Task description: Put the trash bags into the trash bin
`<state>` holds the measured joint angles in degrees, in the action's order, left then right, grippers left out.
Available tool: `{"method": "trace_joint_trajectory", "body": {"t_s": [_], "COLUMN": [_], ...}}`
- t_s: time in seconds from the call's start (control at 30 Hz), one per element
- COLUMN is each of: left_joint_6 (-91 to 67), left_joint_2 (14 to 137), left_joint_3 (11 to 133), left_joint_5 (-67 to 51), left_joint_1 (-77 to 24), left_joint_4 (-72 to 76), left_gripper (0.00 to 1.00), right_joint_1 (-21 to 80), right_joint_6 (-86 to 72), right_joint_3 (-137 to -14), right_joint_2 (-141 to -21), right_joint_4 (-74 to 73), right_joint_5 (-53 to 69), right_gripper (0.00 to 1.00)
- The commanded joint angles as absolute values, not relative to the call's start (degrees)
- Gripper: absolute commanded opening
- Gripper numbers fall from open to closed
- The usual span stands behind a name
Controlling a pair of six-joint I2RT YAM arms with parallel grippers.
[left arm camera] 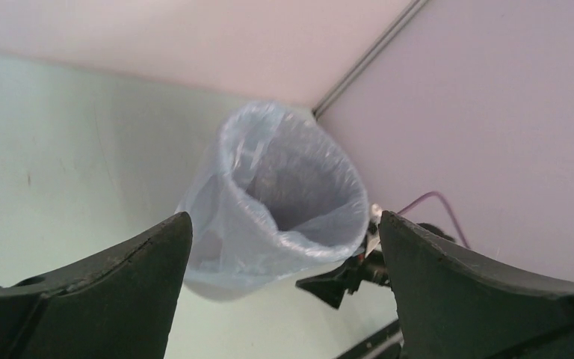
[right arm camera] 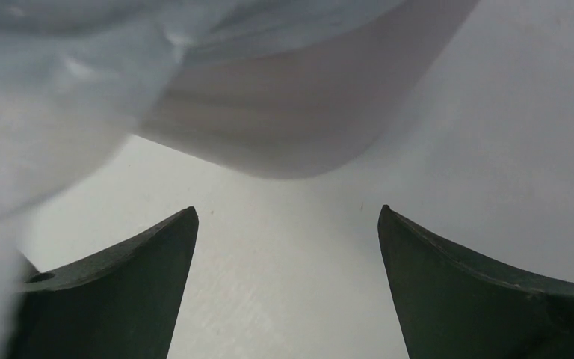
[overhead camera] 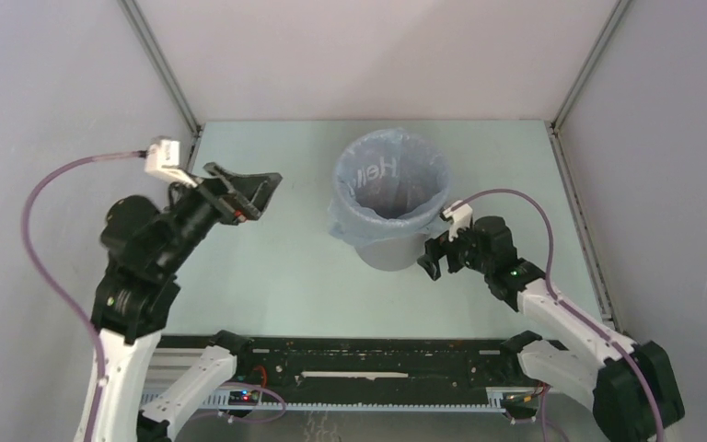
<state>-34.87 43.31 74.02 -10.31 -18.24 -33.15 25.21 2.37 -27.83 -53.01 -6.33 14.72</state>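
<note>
Watching my left hand [overhead camera: 267,195] and right hand [overhead camera: 434,256] gape empty, I fear the right, just beside the trash bin [overhead camera: 388,250], snagging the overhang of the trash bag [overhead camera: 348,219].

You see soft, even light and faint shadows; your right wrist view blurs the nearby translucent pale blue-grey plastic bag [right arm camera: 45,112].

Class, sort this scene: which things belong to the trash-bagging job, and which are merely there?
Job: trash bag, lining the trash bin, folded over its rim; left pincer and right pincer, both open.
Merely there: table; purple cables; enclosure walls.
</note>
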Motion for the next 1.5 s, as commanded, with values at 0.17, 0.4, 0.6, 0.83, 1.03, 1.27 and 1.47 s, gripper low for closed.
{"method": "trace_joint_trajectory", "body": {"t_s": [0.17, 0.4, 0.6, 0.83, 1.03, 1.27, 1.47], "left_joint_6": [-30.09, -30.18, -29.56, -29.25, -27.33, -27.05, -26.05], "left_joint_2": [38.08, 36.67, 37.07, 38.17, 43.59, 51.53, 53.87], "left_joint_3": [79.35, 81.0, 83.0, 82.45, 89.25, 103.14, 109.5], "left_joint_5": [-3.8, -2.4, -1.18, -0.42, 3.57, 5.69, 1.63], "left_joint_1": [-17.96, -18.0, -17.94, -17.96, -17.97, -17.87, -17.85], "left_joint_4": [-34.59, -36.93, -38.56, -36.09, -37.17, -41.71, -44.23], "left_gripper": [1.0, 1.0, 1.0, 1.0, 1.0, 1.0, 1.0], "right_joint_1": [27.21, 34.58, 39.09, 39.24, 39.95, 41.16, 41.57], "right_joint_6": [11.64, 5.05, 0.57, -11.33, -16.63, -27.67, -28.27], "right_joint_3": [-32.39, -51.63, -72.33, -73.99, -75.57, -91.91, -101.95], "right_joint_2": [-71.09, -96.05, -108.24, -98.4, -74.59, -59.36, -51.76], "right_joint_4": [24.6, 32.6, 23.22, -0.66, -36.26, -65.23, -73.88], "right_joint_5": [27.73, 22.41, 15.52, 6.57, -3.97, -21.78, -22.81], "right_gripper": [1.0, 1.0, 1.0, 1.0, 1.0, 1.0, 1.0]}}
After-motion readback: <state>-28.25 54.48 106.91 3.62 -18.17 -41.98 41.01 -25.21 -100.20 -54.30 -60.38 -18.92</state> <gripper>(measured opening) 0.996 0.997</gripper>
